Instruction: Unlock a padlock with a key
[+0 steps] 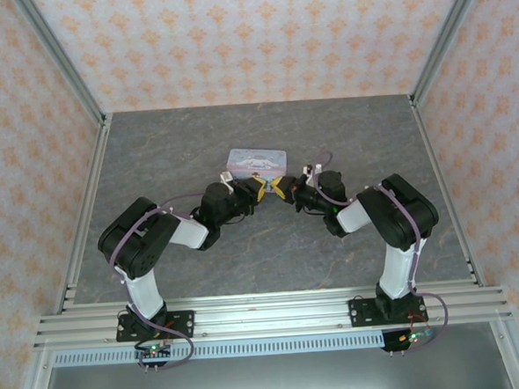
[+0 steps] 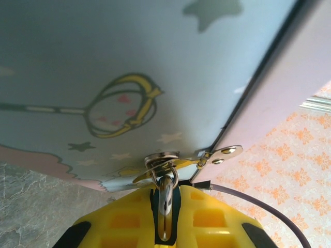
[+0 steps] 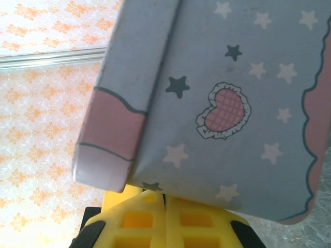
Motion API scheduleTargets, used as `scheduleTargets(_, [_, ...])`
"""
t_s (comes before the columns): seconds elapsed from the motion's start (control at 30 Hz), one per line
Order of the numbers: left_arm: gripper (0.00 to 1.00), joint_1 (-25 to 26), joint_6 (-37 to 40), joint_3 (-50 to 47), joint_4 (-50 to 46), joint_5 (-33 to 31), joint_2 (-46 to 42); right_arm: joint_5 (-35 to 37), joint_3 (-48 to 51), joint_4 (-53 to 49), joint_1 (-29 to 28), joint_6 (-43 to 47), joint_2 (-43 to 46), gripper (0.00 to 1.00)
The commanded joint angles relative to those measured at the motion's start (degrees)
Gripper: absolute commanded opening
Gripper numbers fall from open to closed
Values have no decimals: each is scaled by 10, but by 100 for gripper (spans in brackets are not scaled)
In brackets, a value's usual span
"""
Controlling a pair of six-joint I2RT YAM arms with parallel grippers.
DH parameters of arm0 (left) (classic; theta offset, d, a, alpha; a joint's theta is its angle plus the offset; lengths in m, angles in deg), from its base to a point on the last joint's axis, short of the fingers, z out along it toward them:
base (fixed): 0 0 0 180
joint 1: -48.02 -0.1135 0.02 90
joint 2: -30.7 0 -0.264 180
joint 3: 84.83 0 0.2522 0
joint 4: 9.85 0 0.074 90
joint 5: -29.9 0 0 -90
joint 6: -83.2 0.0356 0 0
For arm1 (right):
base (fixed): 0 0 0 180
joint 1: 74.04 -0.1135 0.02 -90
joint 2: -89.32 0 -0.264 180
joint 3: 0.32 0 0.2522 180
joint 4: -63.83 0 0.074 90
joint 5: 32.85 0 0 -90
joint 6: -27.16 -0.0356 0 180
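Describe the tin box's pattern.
The tin box is pale blue with stars, a pink heart, pink borders; right wrist view.

Locate the tin box at mid-table, lid up, with one long side facing the arm bases. Note that the left arm and the right arm both fold inward from their mounts on the aluminium rail at the near edge. You will find the left gripper and the right gripper just in front of the box's near side, yellow tips nearly meeting. The table is grey and stone-patterned, and orange-patterned walls enclose it on three sides
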Motion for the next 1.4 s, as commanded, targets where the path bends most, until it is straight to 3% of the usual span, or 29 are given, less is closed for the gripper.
scheduleTargets(0.0, [0, 48, 13, 7, 97, 117, -36, -21, 2, 26, -40, -2, -5, 0])
scheduleTargets(0.6, [0, 47, 5, 15, 112, 116, -12, -36, 16, 3, -47, 23, 22, 0])
scheduleTargets(0.8, [0, 47, 2, 19, 116, 118, -11, -44, 11, -16, -48, 86, 34, 0])
scheduleTargets(1.03, [0, 47, 0, 24, 115, 120, -6, -25, 10, -135, -53, 225, 95, 0])
scheduleTargets(1.37, [0, 47, -1, 28, 116, 119, -5, -33, 2, -114, -54, 219, 80, 0])
